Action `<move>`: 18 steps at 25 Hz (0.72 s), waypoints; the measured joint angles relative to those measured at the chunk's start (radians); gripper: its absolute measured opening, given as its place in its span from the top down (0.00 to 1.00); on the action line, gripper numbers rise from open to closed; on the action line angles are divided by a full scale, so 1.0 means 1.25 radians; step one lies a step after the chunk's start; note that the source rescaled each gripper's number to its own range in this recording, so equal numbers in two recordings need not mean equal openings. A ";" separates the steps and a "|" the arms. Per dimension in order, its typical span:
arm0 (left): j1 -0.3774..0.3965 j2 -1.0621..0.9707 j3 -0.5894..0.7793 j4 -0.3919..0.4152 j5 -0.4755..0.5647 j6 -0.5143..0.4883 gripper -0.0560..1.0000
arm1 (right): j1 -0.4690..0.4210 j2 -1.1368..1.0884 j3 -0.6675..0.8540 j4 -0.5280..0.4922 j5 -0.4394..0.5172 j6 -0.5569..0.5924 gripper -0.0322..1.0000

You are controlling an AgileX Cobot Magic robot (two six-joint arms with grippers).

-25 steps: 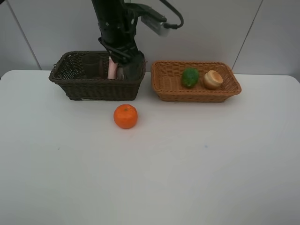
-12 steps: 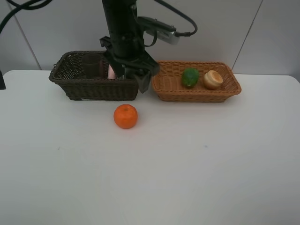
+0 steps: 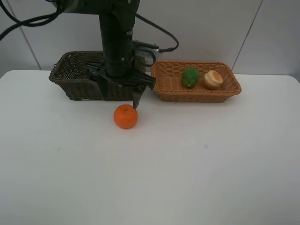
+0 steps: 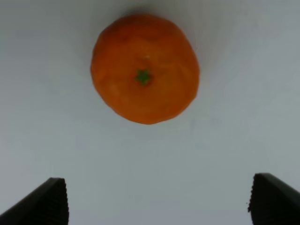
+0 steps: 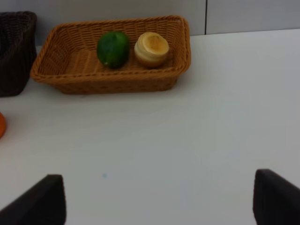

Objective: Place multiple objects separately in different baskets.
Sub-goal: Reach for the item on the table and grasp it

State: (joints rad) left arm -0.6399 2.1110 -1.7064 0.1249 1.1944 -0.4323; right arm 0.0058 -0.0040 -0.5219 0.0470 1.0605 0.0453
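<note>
Picking up the round orange fruit (image 3: 125, 116) on the white table (image 3: 187, 164), just near of the dark brown wicker basket (image 3: 70, 77), with left claw (image 4: 157, 201) wide and empty above it; next, go down, squeeze, carry to the light tan wicker basket (image 3: 220, 93).

Quick count: two wicker baskets, one dark brown basket (image 3: 79, 82) and one orange-tan basket (image 3: 197, 91). Three foods total: one orange (image 3: 125, 116) on the table, plus one green fruit (image 3: 190, 77) and one yellowish bread roll (image 3: 213, 79).
</note>
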 joint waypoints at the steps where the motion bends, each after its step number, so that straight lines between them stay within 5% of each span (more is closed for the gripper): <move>1: 0.000 0.000 0.010 0.002 -0.001 -0.007 0.00 | 0.000 0.000 0.000 0.000 0.000 0.000 0.17; 12: 0.000 0.000 0.091 0.012 -0.181 -0.005 0.00 | 0.000 0.000 0.000 0.000 0.000 0.000 0.17; 18: 0.000 0.000 0.091 0.007 -0.200 -0.003 0.00 | 0.000 0.000 0.000 0.000 0.000 0.000 0.17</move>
State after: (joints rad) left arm -0.6399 2.1110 -1.5931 0.1333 0.9440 -0.4357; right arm 0.0058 -0.0040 -0.5219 0.0470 1.0605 0.0453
